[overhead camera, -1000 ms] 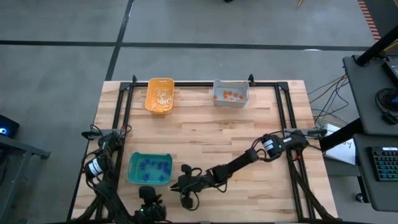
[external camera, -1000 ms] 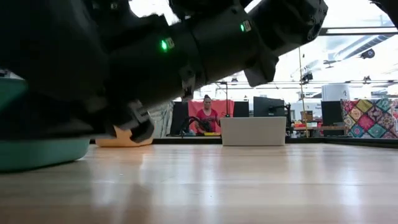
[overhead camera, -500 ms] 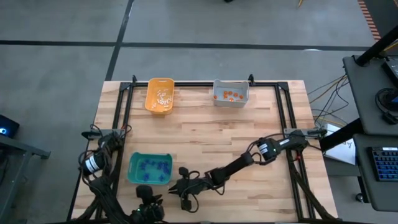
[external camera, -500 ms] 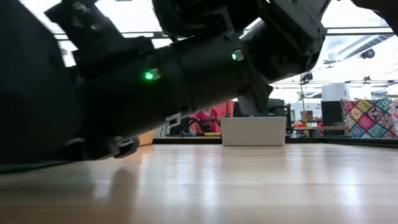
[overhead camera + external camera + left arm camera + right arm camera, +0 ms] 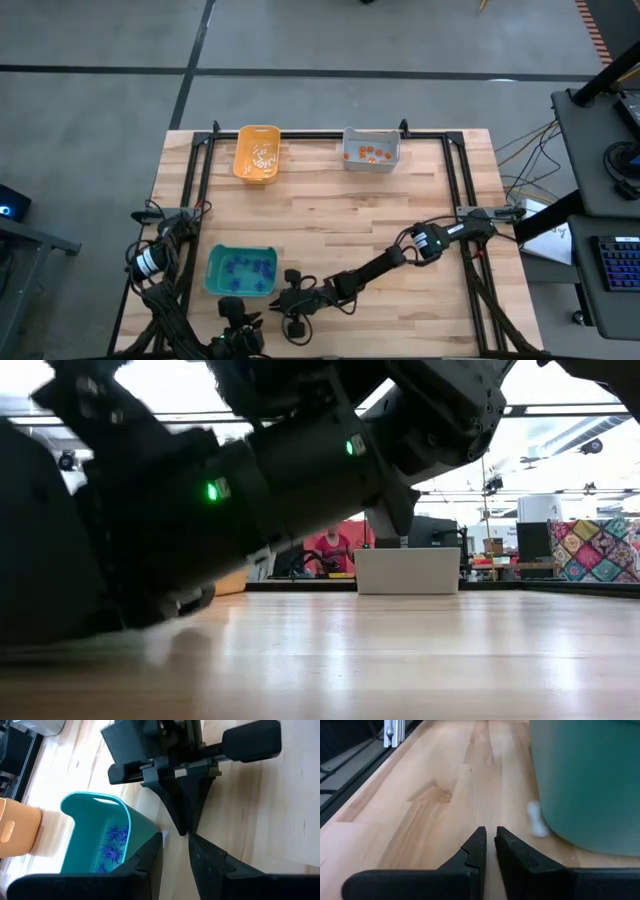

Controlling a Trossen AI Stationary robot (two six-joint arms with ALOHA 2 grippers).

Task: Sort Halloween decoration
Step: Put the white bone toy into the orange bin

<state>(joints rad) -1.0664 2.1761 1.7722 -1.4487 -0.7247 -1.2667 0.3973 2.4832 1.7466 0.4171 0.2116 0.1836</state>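
A: Teal bin (image 5: 241, 271) is holding the purple trinkets (image 5: 112, 845); a small white trinket (image 5: 535, 819) is lying on the counter (image 5: 330, 210) against its wall.

B: Right gripper (image 5: 489, 845) is sitting beside the bin, fingers nearly together, gripping nothing. Left gripper (image 5: 175, 851) is hovering alongside, narrowly parted, empty.

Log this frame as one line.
left pincer: open, at teal bin | right pincer: shut, empty, low beside teal bin | white trinket: on table by bin | purple trinkets: in teal bin

Table (image 5: 330, 205) pale wood, smooth, slight sheen; teal bin (image 5: 90, 832) glossy plastic.
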